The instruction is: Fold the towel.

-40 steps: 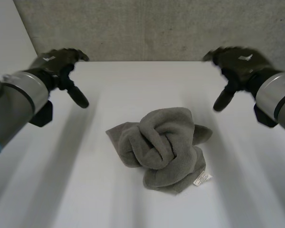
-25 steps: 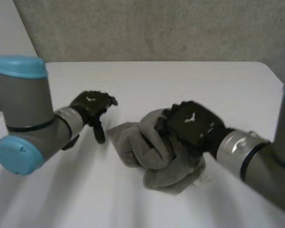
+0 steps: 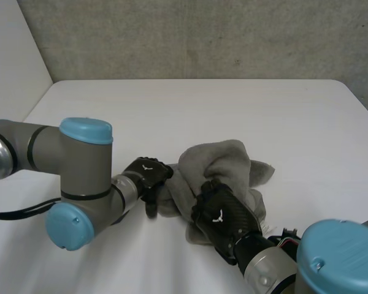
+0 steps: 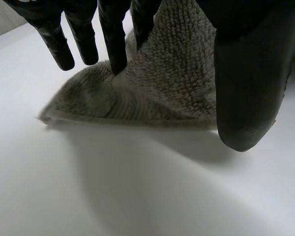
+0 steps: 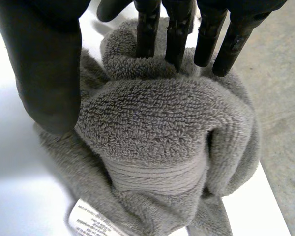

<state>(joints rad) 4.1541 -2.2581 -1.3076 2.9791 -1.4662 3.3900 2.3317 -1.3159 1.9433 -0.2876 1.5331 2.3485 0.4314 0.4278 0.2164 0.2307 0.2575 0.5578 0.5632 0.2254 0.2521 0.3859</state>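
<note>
A crumpled grey towel (image 3: 224, 162) lies in a heap on the white table (image 3: 233, 104). My left hand (image 3: 146, 176) is at the heap's left edge. In the left wrist view its straight fingers (image 4: 113, 39) rest their tips on a low flat corner of the towel (image 4: 162, 93), with the thumb (image 4: 246, 93) beside the cloth. My right hand (image 3: 219, 213) sits on the heap's near side. In the right wrist view its straight fingers (image 5: 179, 34) reach over a thick fold of the towel (image 5: 157, 128), and the thumb (image 5: 49, 69) hangs over the fold's other side. Both hands are open.
A white care label (image 5: 91, 221) sticks out of the towel's near edge under my right palm. A grey wall (image 3: 202, 37) runs behind the table's far edge. Both arms (image 3: 80, 177) reach low across the table's near half.
Both hands came down from the table's far corners to the towel. The left went to its left edge, the right over its near side. The heap lies where it lay before.
</note>
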